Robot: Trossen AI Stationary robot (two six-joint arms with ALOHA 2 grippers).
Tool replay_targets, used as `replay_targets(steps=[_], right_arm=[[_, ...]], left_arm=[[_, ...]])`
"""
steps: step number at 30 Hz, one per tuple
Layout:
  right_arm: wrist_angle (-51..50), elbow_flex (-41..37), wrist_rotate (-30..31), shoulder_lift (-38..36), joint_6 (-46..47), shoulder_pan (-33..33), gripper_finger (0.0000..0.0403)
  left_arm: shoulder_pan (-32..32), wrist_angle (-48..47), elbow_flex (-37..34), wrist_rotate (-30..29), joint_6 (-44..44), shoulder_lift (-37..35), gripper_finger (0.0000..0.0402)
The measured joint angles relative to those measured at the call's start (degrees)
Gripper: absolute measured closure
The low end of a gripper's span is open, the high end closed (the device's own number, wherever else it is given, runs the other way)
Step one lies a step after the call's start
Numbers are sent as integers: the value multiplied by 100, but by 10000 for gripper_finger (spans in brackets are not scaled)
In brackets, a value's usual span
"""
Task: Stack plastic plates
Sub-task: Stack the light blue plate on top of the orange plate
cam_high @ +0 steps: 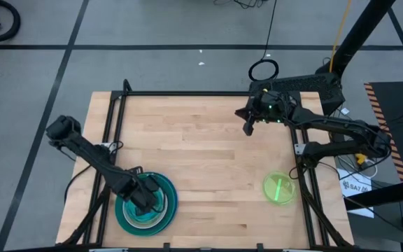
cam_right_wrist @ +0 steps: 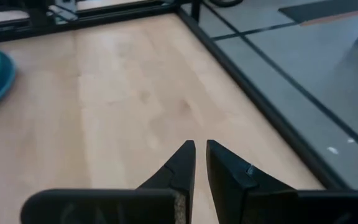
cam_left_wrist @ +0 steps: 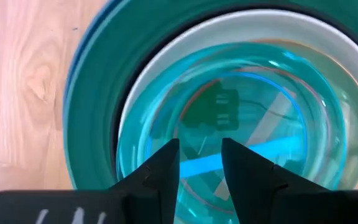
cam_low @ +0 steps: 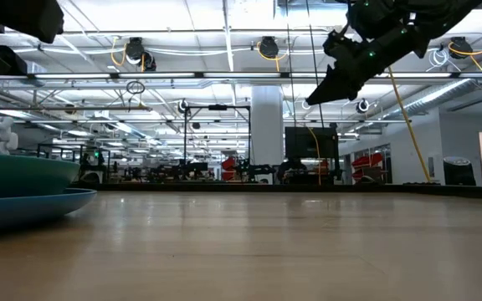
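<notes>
A stack of plastic plates (cam_high: pixel 145 204) sits near the table's front left corner. A blue plate is at the bottom (cam_low: pixel 32 206), a teal one (cam_left_wrist: pixel 98 93) on it, then a white one (cam_left_wrist: pixel 166 68), and a translucent cyan plate (cam_left_wrist: pixel 253 106) on top. My left gripper (cam_left_wrist: pixel 201 144) points down over the cyan plate, open, with nothing between its fingers. A lime green plate (cam_high: pixel 280 187) lies flat on the table at the right. My right gripper (cam_high: pixel 247 128) hangs shut and empty above the far right part of the table.
A dark metal frame (cam_high: pixel 187 93) runs along the table's far edge and both sides. Bare wood (cam_high: pixel 208 168) lies between the stack and the lime green plate. The right wrist view shows the table's edge rail (cam_right_wrist: pixel 253 81) and the floor beyond it.
</notes>
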Motion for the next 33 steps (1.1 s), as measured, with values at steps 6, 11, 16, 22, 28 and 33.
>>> replay_targets(steps=[6, 11, 16, 22, 28, 33], right_arm=[[-7, 0, 0, 2, 284, 499, 369], [-7, 0, 1, 2, 460, 889, 369], [-3, 0, 26, 2, 587, 1221, 369], [12, 0, 37, 2, 730, 1511, 369], [87, 0, 46, 2, 732, 1699, 369], [87, 0, 91, 2, 729, 1711, 369]], left_arm=[[-305, 15, 0, -184, -259, 133, 275], [-545, 36, 0, -246, -427, 279, 275], [-703, 229, 0, -253, -484, 451, 275], [-762, 564, 0, -243, -499, 539, 275], [-760, 639, 0, -248, -515, 539, 275], [-758, 649, 0, -426, -499, 539, 275]])
